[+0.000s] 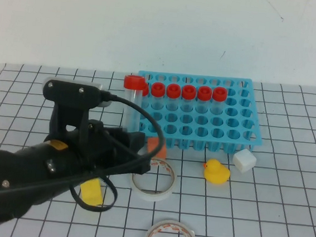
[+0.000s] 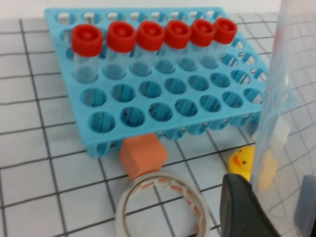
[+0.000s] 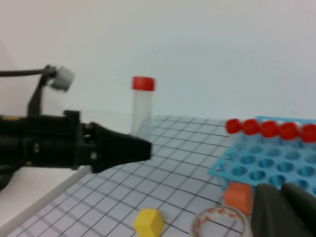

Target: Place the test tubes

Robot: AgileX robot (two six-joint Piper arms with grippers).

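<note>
Left gripper [image 1: 134, 141], lower left of high view, fingers grasping an upright test tube [image 1: 132, 96] just left of the rack [image 1: 240, 139]. Hold it vertical, centre over a free hole beside the capped tubes [image 1: 189, 92], lower straight, then release. Right gripper [image 3: 285, 207] is outside the high view, fingers clenched and empty.

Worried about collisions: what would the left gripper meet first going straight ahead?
Left gripper, holding a test tube, probably meets the orange cube before the rack; depth unclear. Right gripper: shut, outside high view.
</note>
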